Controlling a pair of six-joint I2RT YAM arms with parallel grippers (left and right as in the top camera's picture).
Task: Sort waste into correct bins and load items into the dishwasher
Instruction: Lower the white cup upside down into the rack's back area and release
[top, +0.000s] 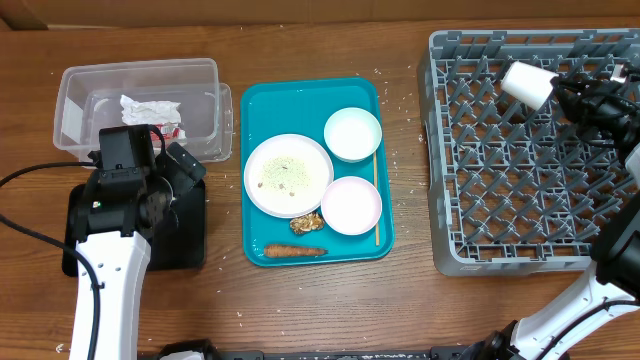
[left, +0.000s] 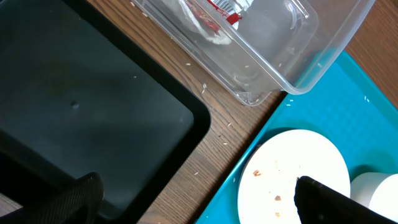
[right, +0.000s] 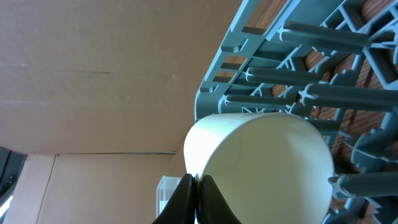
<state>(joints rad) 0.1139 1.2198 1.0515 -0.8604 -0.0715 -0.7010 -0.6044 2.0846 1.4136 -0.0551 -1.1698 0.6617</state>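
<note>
Right hand (top: 556, 92) grips the cup (top: 527, 83) rim amid rack (top: 500, 200) pegs; left hand (left: 196, 202) gapes.

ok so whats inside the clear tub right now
A crumpled white napkin and a red wrapper lie in the clear tub. The left arm covers the tub's near edge from overhead, so anything lying there stays hidden.

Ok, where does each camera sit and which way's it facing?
Overhead: above the table, straight down on clear tub, dish rack; left gripper, right gripper show.
Left wrist: on left arm, down at black tray, plate; open fingertips show.
Right wrist: on right arm, sideways at white cup its fingers pinch.
Overhead, right wrist share white cup, dish rack.
</note>
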